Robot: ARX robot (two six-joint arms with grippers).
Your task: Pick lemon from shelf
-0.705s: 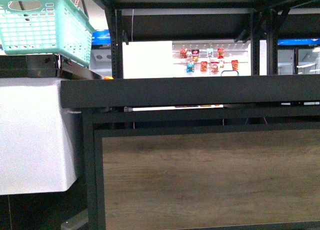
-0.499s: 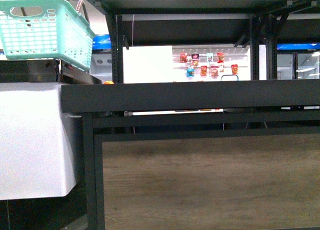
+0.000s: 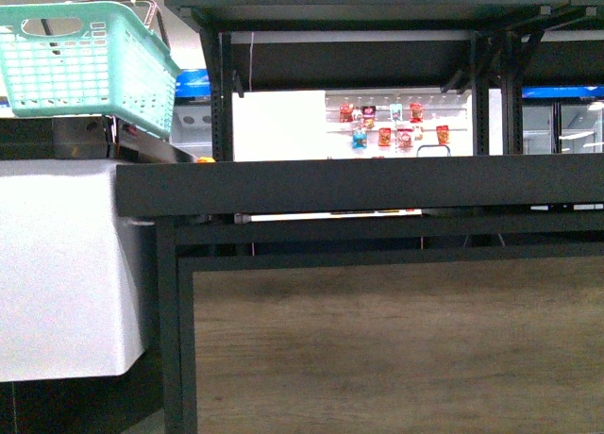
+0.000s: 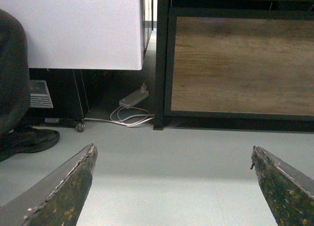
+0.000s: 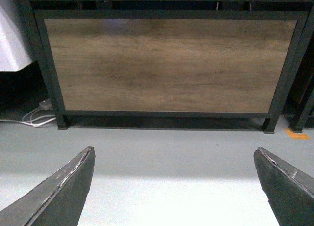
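Before the shelf (image 3: 359, 184), the view has risen slightly; lemon unseen yet, left gripper (image 4: 171, 148) and right gripper (image 5: 172, 150) gape empty

A mint-green plastic basket (image 3: 90, 61) sits tilted above a white cabinet (image 3: 66, 264). Far behind, snack packets (image 3: 394, 123) hang on a white wall (image 3: 278, 118). A white power strip (image 4: 133, 97) and coiled cable (image 4: 130, 119) lie on the grey floor (image 4: 171, 157)
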